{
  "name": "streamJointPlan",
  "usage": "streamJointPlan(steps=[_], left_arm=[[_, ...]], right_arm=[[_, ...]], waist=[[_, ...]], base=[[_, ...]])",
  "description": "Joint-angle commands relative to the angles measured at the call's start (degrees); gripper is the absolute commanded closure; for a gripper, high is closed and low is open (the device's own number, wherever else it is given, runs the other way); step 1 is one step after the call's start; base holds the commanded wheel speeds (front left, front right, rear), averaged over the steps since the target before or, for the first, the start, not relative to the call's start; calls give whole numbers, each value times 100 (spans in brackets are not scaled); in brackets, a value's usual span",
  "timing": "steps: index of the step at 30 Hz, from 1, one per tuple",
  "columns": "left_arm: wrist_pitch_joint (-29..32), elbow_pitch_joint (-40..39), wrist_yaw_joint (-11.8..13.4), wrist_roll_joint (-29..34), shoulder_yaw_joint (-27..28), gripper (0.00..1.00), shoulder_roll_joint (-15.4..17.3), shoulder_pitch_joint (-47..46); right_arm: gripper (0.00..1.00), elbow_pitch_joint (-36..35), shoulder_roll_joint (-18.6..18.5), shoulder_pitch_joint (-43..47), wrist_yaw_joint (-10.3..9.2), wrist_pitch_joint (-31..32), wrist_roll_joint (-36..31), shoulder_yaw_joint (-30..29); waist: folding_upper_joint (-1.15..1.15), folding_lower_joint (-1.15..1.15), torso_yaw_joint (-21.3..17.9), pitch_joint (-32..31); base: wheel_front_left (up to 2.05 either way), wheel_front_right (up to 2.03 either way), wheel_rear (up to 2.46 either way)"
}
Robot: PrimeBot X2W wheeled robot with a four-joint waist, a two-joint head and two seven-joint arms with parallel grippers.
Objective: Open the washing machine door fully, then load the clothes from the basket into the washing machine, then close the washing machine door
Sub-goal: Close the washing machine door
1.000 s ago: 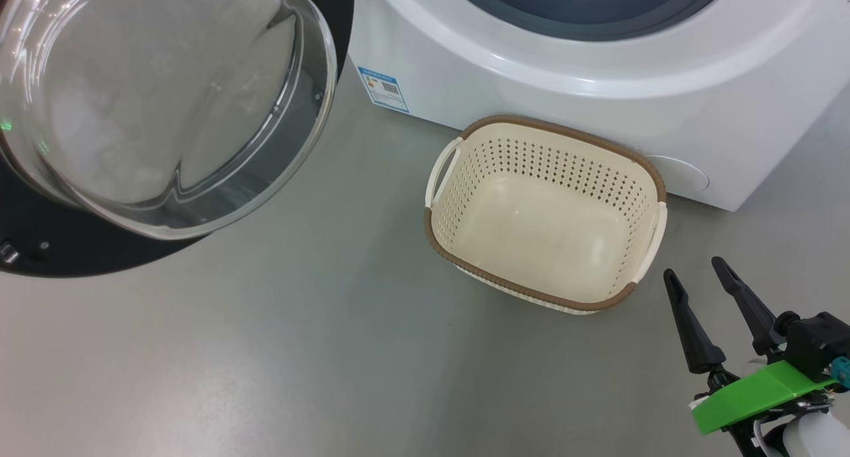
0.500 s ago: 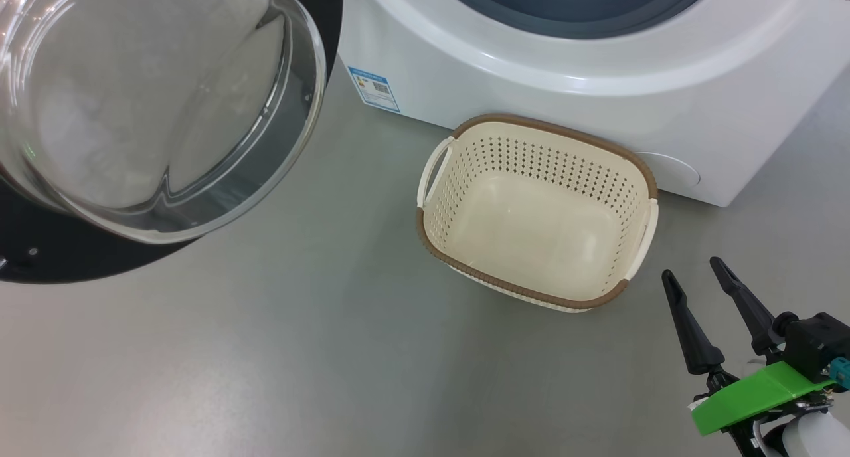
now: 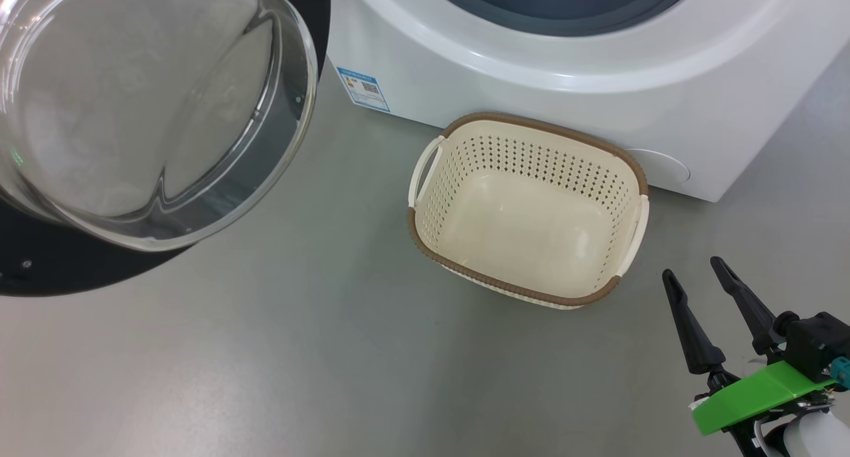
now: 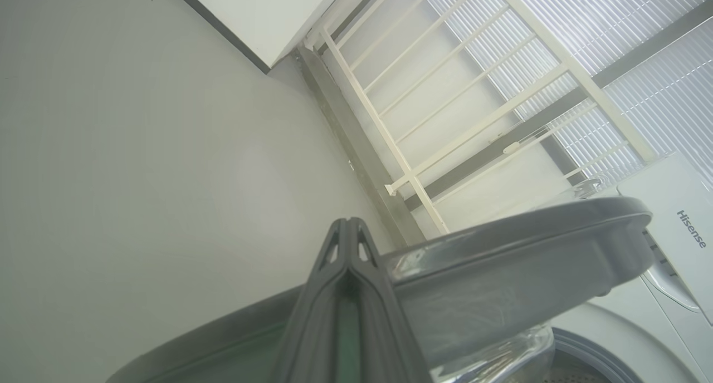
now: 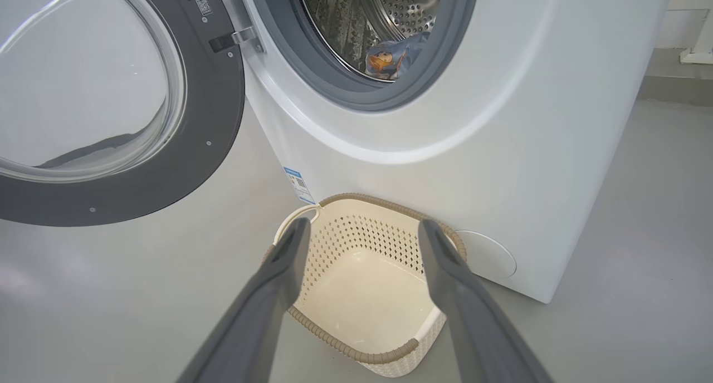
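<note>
The right wrist view looks into the big white front-loading washing machine (image 5: 529, 121), where light-blue clothes (image 5: 392, 57) with an orange-brown face lie in the steel drum (image 5: 356, 15). The left wrist view catches the round black-rimmed glass door (image 4: 529, 249) edge-on, swung open, just beside the left gripper (image 4: 348, 222), its fingers pressed together. The right gripper (image 3: 692, 268), jaws wide, hovers near the cream-white perforated basket (image 3: 505, 285) on the smooth grey floor (image 3: 332, 364). A white railing (image 4: 445, 121) stands before ribbed blinds.
</note>
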Motion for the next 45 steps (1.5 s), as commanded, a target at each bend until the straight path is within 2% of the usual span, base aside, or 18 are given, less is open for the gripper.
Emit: streamJointPlan(steps=[1, 12, 45], left_arm=[[131, -188, -24, -71, -4, 100, 268, 52], [715, -274, -24, -246, -258, 100, 340, 144], [2720, -1378, -24, -668, -677, 100, 614, 562]], right_arm=[[0, -138, -102, -87, 31, -29, -61, 105], [0, -101, 9, -87, 31, -29, -67, 99], [0, -3, 462, 60, 31, -29, 9, 66]], waist=[[0, 0, -5, 7], [0, 0, -12, -127], [0, 0, -107, -887]], base=[[0, 0, 0], [0, 0, 0], [0, 0, 0]])
